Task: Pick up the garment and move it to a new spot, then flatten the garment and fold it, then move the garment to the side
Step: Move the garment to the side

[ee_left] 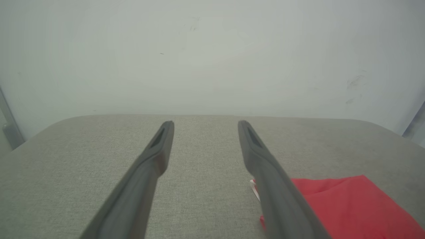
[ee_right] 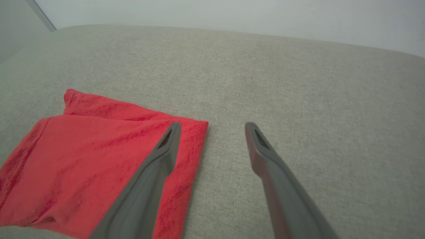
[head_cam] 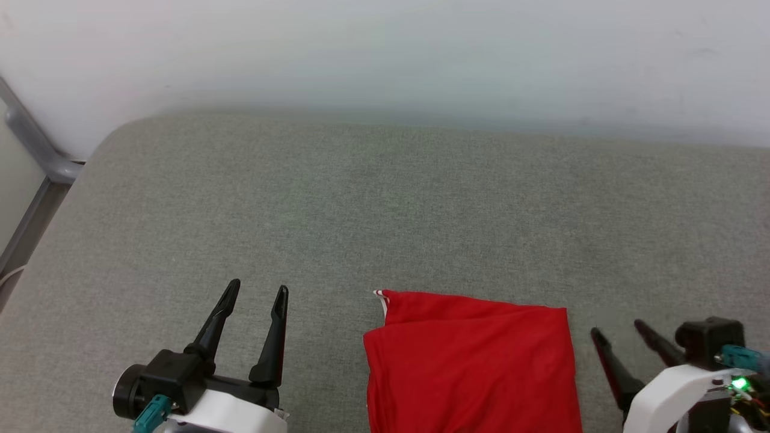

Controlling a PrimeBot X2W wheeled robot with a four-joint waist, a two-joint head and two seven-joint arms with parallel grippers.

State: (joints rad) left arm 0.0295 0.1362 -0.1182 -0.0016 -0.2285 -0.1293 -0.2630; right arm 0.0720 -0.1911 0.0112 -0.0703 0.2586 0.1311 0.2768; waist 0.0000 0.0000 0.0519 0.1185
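There's the garment, folded into a tidy red rectangle. It lies flat on the grey cushioned surface at the near edge of the head view, a little right of centre. A sliver of white trim peeks out at its far left corner, and the rest facing up is plain red cloth.

The left claw hovers to the garment's left, fingers spread wide with nothing between them, well clear of the cloth. The right claw sits just beside the garment's right edge, its fingers also wide apart and empty, and a green light glows on its wrist.

From the left wrist, the two fingers frame bare grey fabric, with the red fold low on the right, partly behind one finger. From the right wrist, one finger crosses the garment's corner and the other lies over bare cushion. That first finger hangs above the cloth, not touching it.

A pale wall runs behind the cushion, and a grey metal bar stands at the far left.
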